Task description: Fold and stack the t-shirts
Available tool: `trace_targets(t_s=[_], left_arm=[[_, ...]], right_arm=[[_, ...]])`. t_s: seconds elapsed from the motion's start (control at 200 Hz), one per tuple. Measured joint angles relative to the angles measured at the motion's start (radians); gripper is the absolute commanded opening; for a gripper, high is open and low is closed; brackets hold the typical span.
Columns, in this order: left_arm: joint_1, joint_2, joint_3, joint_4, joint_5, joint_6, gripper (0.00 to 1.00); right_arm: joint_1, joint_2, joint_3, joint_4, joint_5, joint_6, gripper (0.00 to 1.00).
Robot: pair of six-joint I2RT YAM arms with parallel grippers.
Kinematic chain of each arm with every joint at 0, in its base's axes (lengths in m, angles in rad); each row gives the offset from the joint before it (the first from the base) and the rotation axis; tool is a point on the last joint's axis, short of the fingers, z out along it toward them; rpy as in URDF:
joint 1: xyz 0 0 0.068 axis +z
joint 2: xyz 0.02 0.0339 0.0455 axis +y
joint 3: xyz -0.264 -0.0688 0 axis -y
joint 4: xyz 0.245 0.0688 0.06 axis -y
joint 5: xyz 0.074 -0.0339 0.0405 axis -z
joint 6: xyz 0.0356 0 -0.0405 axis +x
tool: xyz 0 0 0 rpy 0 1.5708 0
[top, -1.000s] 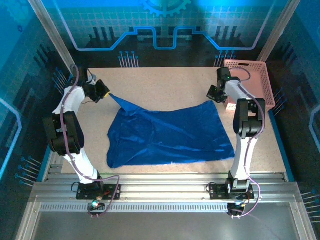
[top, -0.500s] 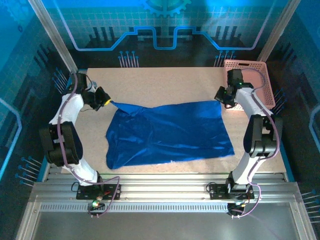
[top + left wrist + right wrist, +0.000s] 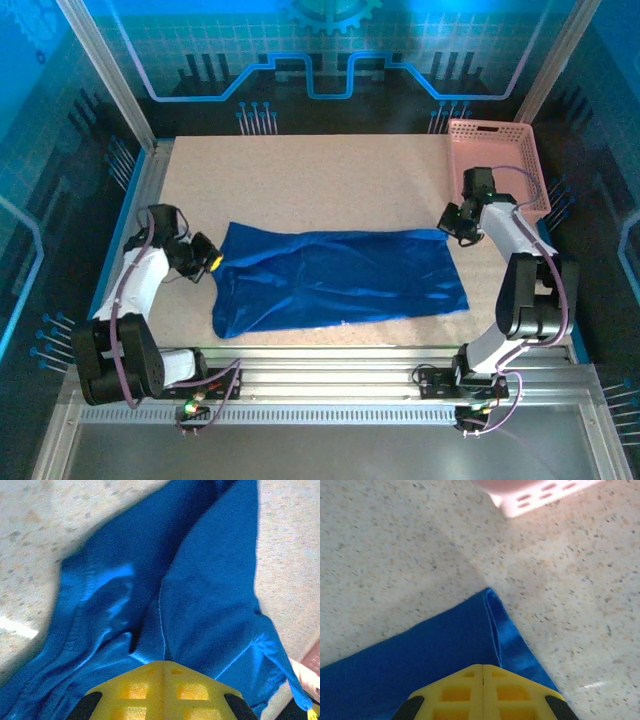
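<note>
Speckled beige bench (image 3: 330,180) carries your royal-blue cotton t-shirt (image 3: 340,280); left gripper (image 3: 213,264) and right gripper (image 3: 447,224) each clamp shut on a corner.

Cool blue ambient glow, evenly bright tabletop (image 3: 330,180), soft shadows, blurred t-shirt (image 3: 200,605) in left wrist view.

The yellow pincer (image 3: 162,669), jaws together, pinches a bunched fold of the blue t-shirt (image 3: 205,580). The cloth fans away from it in creases over the speckled tabletop (image 3: 40,525), with a seam running up its middle.
</note>
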Motion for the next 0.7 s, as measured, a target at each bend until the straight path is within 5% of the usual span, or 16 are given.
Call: trace_targets(t_s=[0.32, 0.7], left_arm=[[0.018, -0.064, -0.023, -0.038, -0.013, -0.084, 0.0], [0.014, -0.165, 0.121, -0.117, 0.055, -0.162, 0.0]], right_arm=[[-0.096, -0.018, -0.094, -0.007, 0.013, -0.032, 0.0], [-0.098, -0.007, -0.134, 0.006, 0.003, -0.056, 0.0]])
